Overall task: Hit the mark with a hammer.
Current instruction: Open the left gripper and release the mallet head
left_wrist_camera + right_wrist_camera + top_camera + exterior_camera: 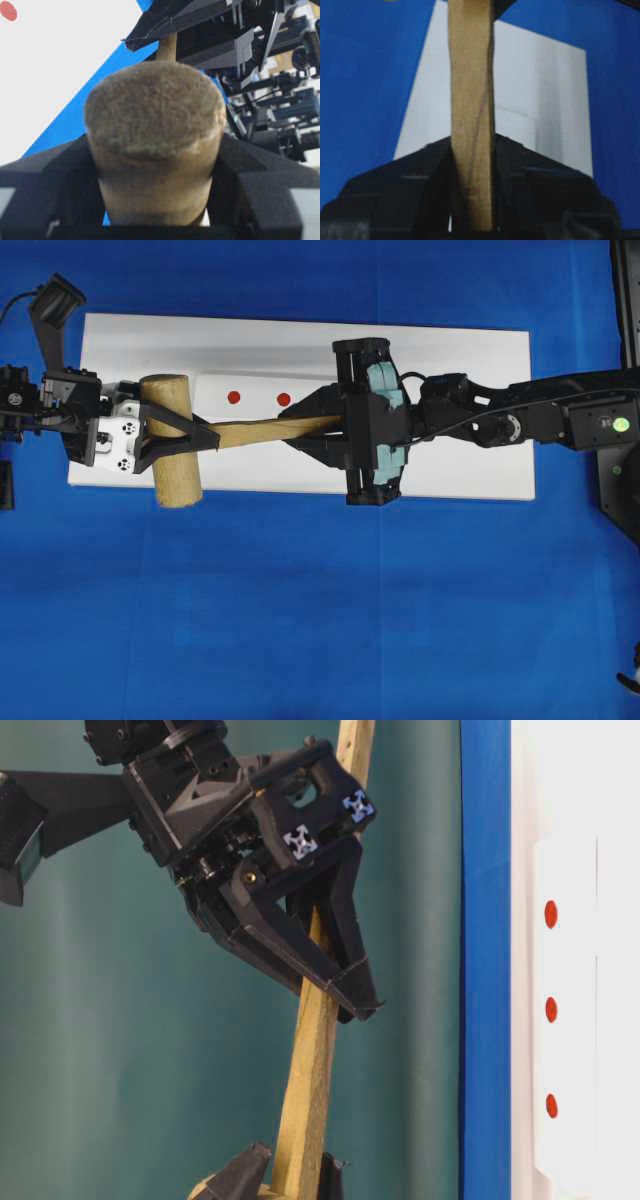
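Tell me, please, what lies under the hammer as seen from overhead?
Under the hammer, held by the left gripper and the right gripper, lie the white board and its raised strip. Two red dots show; a third cannot be seen there.

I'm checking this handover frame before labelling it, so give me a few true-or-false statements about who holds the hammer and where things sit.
1. The left gripper has its jaws around the hammer at the head. True.
2. The right gripper is open and clear of the handle. False: its jaws are closed on the handle.
3. The hammer lies flat on the white board. False: the table-level view shows it held up in the air, away from the board.
4. Two red dots show in the overhead view between the hammer head and the right gripper. True.
5. The cloth under the board is green. False: it is blue.
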Robot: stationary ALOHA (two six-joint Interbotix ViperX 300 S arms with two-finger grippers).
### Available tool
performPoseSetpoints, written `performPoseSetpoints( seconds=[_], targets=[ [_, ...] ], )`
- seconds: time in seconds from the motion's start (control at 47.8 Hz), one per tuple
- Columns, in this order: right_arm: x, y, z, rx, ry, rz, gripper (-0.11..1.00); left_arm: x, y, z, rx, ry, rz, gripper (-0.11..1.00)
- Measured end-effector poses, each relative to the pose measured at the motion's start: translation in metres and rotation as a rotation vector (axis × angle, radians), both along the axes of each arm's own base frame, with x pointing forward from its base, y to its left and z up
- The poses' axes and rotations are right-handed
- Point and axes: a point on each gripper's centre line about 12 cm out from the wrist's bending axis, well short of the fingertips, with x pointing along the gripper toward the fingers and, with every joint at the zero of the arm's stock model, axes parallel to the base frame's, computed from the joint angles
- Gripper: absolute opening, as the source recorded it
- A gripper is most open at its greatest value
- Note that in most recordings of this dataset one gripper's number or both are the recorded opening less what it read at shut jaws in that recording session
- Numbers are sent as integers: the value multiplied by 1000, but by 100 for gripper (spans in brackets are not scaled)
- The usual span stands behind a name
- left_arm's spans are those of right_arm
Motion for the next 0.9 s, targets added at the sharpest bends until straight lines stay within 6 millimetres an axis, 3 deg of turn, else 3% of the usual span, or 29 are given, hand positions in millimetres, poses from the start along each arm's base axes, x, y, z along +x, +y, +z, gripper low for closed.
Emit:
performPoseSetpoints(
  seconds=[0.669, 0.836, 0.899],
  targets=[
    [0, 0, -1, 12, 12, 10, 8, 1, 1, -1, 25, 3, -2, 45],
    [-1, 0, -2, 16, 13, 6, 8, 3, 1, 2, 28, -6, -5, 84],
    [0, 0, -1, 19, 12, 6, 8, 3, 1, 2, 29, -6, -5, 89]
  ],
)
